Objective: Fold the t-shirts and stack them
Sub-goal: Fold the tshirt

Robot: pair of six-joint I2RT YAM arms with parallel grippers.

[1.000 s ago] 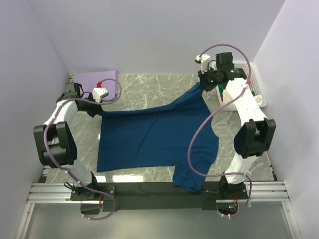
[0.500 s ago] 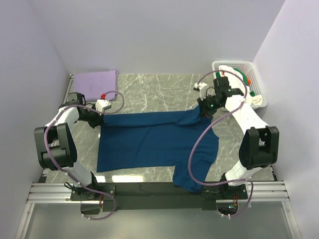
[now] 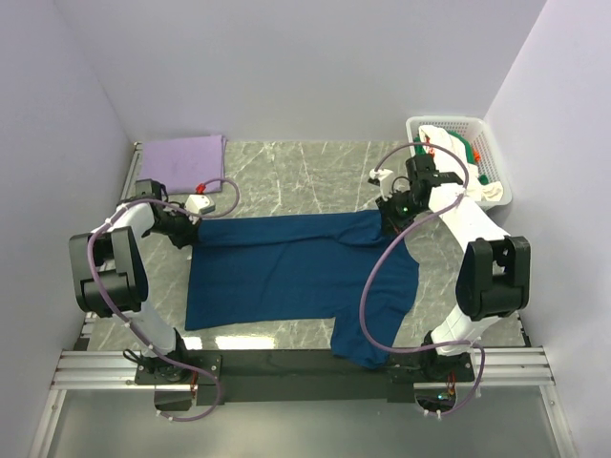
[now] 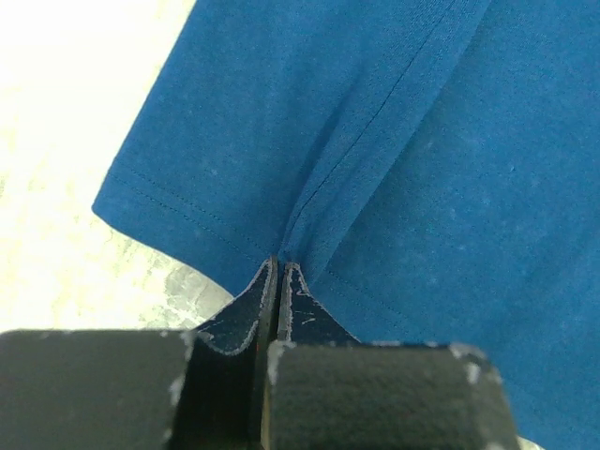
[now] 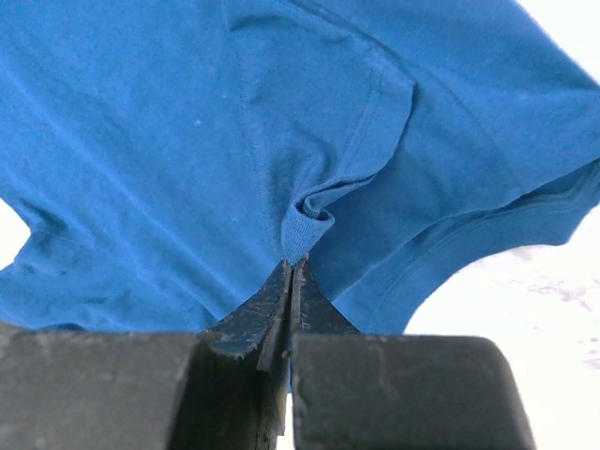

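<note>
A dark navy-blue t-shirt [image 3: 296,267] lies spread across the marble table, one sleeve hanging over the near edge. My left gripper [image 3: 191,231] is shut on its far left corner; the wrist view shows the hem [image 4: 281,253] pinched between the jaws. My right gripper [image 3: 389,218] is shut on the far right corner, pinching a fold by the ribbed collar [image 5: 302,234]. A pale lavender t-shirt [image 3: 183,160] lies folded at the back left. White and green t-shirts [image 3: 458,153] sit in the basket.
A white lattice basket [image 3: 482,143] stands at the back right, close behind my right arm. Purple cables loop from both arms over the cloth. Walls close in the table on the left, back and right.
Both grippers have come toward the near side and down, pulling the shirt's far edge with them. The right one moved from near the basket; the raised right corner now lies lower and flatter.
</note>
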